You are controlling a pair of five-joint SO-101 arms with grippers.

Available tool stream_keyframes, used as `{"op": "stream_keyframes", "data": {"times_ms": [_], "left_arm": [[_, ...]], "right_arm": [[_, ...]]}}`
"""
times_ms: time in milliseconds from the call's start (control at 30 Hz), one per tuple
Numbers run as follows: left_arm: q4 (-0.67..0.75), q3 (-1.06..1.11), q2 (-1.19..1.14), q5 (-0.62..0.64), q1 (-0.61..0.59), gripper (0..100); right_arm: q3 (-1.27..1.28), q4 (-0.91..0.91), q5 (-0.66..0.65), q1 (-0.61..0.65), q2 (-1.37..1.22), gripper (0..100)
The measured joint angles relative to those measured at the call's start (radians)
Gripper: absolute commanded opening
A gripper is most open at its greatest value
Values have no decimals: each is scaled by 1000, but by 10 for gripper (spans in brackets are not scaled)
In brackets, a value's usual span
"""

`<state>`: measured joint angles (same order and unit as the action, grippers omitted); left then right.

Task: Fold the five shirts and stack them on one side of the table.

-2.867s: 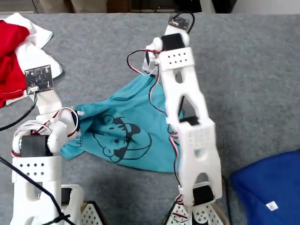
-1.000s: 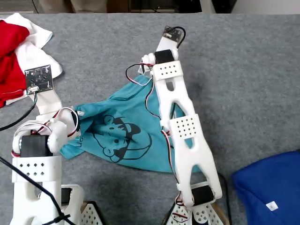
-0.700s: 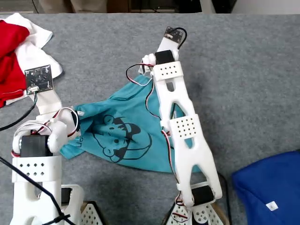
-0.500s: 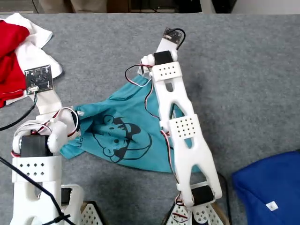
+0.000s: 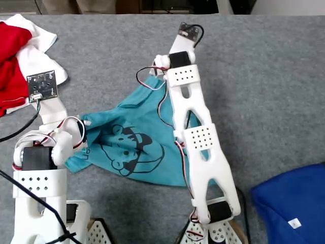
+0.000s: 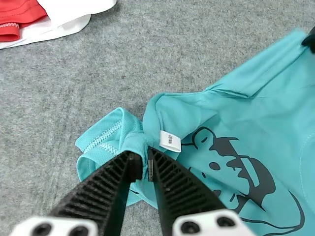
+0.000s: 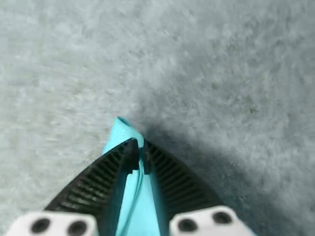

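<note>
Over the tabletop [image 5: 264, 76], high camera first: the teal shirt [image 5: 137, 142] lies rumpled and unfolded between the two arms. A red shirt [image 5: 10, 56] and a white shirt [image 5: 38, 53] are heaped at the far left corner. A blue shirt [image 5: 289, 203] sits at the near right edge, and I can't tell whether it's folded. There's no tidy stack anywhere, so I'd say most of the job lies ahead.

Left wrist camera: the left pincer [image 6: 142, 160] is clamped on a bunched teal edge just beside the label [image 6: 170, 141].

Right wrist camera: the right pincer [image 7: 139, 147] is closed on a teal corner, low over the tabletop.
</note>
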<state>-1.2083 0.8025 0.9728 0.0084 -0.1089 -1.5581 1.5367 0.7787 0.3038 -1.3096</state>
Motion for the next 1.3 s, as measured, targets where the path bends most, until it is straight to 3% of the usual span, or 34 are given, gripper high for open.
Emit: {"op": "stream_keyframes", "data": {"times_ms": [267, 500, 1300], "left_arm": [[0, 0, 0, 0, 0, 19], [0, 0, 0, 0, 0, 19], [0, 0, 0, 0, 0, 19]], "right_arm": [[-26, 0, -107, -38, 0, 112], [-26, 0, -114, -38, 0, 194], [-26, -143, -114, -37, -95, 185]]}}
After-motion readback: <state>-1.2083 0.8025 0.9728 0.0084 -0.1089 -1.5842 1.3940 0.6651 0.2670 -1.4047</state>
